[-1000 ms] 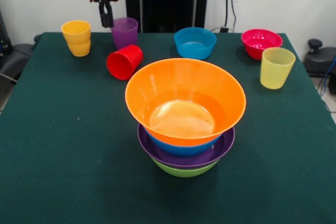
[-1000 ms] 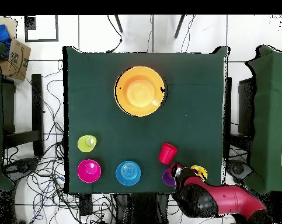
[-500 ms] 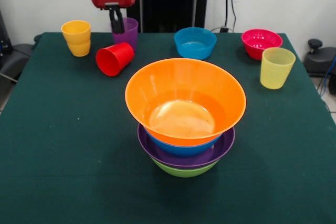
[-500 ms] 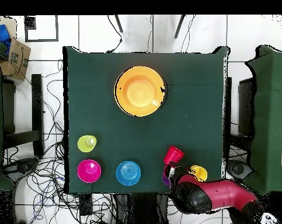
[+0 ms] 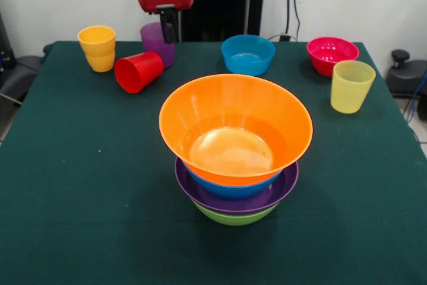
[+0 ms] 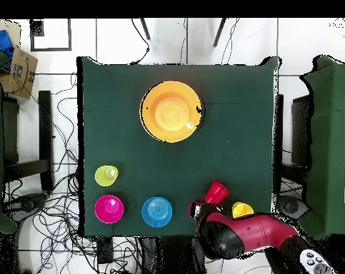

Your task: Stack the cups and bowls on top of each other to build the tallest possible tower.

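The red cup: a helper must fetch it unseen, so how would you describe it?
Start at the tower of bowls mid-table, then look to the far corner where the orange-yellow cup stands. The red cup lies between them, beside the purple cup. It alone lies on its side.

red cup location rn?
Front view: the red cup lies on its side at the table's far left, between the orange-yellow cup and the purple cup.

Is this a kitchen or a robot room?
Probably a robot lab, not a kitchen. A red robot arm hangs over a green-covered table, cables sprawl on the floor around it, and the plastic bowls are empty, stacked like toys.
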`<state>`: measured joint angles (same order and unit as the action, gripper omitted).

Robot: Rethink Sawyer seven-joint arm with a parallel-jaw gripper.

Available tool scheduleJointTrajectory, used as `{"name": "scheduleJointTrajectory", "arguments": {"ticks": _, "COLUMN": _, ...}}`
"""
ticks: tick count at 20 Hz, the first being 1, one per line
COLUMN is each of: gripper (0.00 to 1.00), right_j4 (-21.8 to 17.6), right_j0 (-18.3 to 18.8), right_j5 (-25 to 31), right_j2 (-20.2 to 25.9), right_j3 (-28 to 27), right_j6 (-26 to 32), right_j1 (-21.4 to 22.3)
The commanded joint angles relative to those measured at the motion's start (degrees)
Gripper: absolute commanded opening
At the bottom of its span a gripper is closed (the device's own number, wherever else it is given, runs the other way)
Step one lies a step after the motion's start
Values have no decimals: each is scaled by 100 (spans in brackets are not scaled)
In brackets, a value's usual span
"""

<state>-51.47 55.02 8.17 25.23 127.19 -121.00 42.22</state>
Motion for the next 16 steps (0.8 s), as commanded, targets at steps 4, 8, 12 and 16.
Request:
{"name": "scheduleJointTrajectory", "arguments": {"ticks": 4, "gripper": 0, "right_j4": 35, "right_j0": 388, "right_j5": 369, "right_j2": 359, "right_j3": 1001, "right_j6": 374, "right_j1": 780}}
{"name": "scheduleJointTrajectory", "arguments": {"ticks": 8, "gripper": 0, "right_j4": -170, "right_j0": 514, "right_j5": 359, "right_j2": 313, "right_j3": 926, "right_j6": 397, "right_j1": 631}}
{"name": "scheduleJointTrajectory", "arguments": {"ticks": 12, "gripper": 0, "right_j4": 236, "right_j0": 1038, "right_j5": 712, "right_j2": 831, "right_j3": 1265, "right_j6": 825, "right_j1": 1059}}
{"name": "scheduleJointTrajectory", "arguments": {"ticks": 16, "gripper": 0, "right_j4": -36, "right_j0": 1110, "right_j5": 711, "right_j2": 759, "right_j3": 1194, "right_j6": 751, "right_j1": 878}}
